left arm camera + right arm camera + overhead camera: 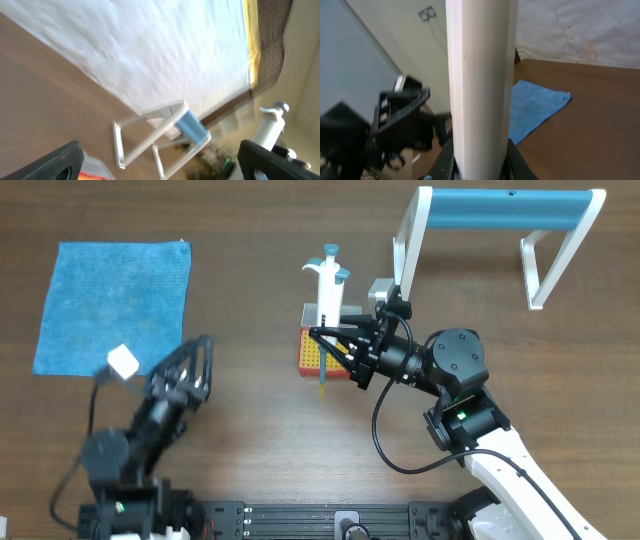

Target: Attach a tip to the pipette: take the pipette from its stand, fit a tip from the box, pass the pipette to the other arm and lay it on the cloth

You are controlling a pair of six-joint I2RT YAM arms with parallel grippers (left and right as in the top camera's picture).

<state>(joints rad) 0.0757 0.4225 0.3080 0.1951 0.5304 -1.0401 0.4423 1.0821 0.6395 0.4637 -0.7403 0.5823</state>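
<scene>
Brown wooden table [260,450], pale wall beyond. Clamped tight in the right gripper [335,345]: the white pipette [327,295], long axis near upright, a yellow tip [323,387] seemingly on its lower end, just over the tip box [308,355]. Off to the left and well apart, the left gripper [200,370], spread wide and empty, facing the pipette and nearer the blue cloth [115,300]; likely a sideways handover next.
</scene>
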